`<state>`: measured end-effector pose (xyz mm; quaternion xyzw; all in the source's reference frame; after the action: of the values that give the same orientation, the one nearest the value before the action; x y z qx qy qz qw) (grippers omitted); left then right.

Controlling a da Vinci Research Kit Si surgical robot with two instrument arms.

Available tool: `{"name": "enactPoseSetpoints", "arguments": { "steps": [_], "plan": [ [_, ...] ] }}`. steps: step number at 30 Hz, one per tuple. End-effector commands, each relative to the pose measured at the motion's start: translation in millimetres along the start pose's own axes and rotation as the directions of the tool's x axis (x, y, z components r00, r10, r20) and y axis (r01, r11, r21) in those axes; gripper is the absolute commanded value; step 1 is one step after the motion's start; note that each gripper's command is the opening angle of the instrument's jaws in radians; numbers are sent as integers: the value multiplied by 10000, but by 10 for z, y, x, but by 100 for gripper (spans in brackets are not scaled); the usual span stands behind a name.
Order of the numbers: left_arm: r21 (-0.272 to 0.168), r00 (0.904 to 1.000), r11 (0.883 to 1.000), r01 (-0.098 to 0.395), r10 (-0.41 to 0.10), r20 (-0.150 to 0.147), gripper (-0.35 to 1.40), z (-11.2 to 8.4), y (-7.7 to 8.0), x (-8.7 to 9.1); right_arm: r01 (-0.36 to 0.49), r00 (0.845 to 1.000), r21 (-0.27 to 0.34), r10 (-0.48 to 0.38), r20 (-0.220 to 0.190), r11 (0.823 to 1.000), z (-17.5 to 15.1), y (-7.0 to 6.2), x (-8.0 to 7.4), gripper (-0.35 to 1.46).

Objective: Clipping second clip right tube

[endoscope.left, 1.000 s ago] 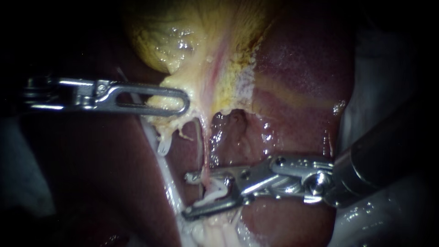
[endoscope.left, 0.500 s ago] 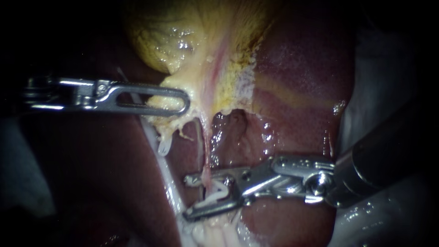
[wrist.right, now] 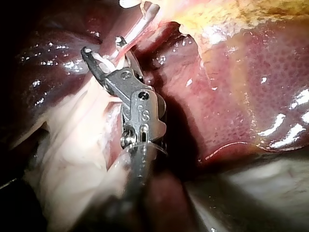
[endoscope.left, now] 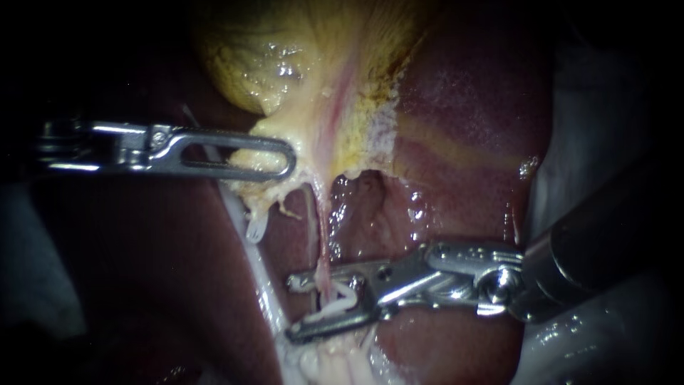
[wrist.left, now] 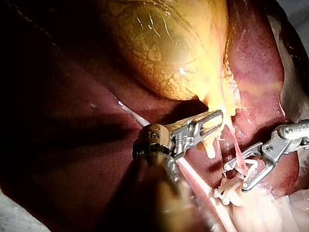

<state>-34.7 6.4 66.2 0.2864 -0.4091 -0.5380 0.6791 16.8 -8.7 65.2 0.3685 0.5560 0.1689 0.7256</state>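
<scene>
My right instrument [endoscope.left: 291, 305] comes in from the right. Its jaws stand apart with a white clip [endoscope.left: 335, 305] seated between them, touching both. The jaws straddle a thin pink tube [endoscope.left: 322, 249], the right one of two, which runs down from the gallbladder [endoscope.left: 285, 57]. My left instrument [endoscope.left: 288, 158] is shut on yellow tissue at the gallbladder's lower end and holds it taut. The left wrist view shows my left instrument [wrist.left: 219, 118] gripping there and my right instrument [wrist.left: 236, 178] beyond it. In the right wrist view my right instrument [wrist.right: 102, 47] carries the clip [wrist.right: 101, 60].
Dark red liver [endoscope.left: 463, 107] lies to the right and behind. A pale whitish tube [endoscope.left: 239, 214] runs down left of the pink one, with a small white piece [endoscope.left: 255, 227] hanging beside it. Pale stringy tissue [endoscope.left: 335, 356] lies under the right jaws.
The right jaws are still open around the clip and tube. The left instrument has not moved.
</scene>
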Motion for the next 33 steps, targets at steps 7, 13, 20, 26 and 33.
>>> {"name": "enactPoseSetpoints", "arguments": {
  "steps": [7, 13, 20, 26, 33],
  "plan": [
    [2, 10000, 10000, -1, 1, 0, -35, 0, 0, 0, 1, 10000, -63, -1, -17, 10000, 1, 0, 0, 31],
    [2, 10000, 10000, -1, 1, 0, -35, 0, 0, 0, -992, 9949, -494, 980, -245, 9938, -8, -3, -2, -35],
    [-2, 10000, 10000, 1, -1, 3, -35, 1, 0, 0, -1124, 9937, -576, 1120, -103, 9920, -9, -5, -1, -35],
    [-2, 10000, 10000, 1, -1, 3, -35, 1, 0, 0, -1115, 9938, -492, 1113, -67, 9925, -8, -5, -2, -35],
    [-2, 10000, 10000, 1, -1, 3, -35, 1, 0, 0, -1117, 9937, -494, 1115, -68, 9925, -8, -5, -2, -35]
  ]
}}
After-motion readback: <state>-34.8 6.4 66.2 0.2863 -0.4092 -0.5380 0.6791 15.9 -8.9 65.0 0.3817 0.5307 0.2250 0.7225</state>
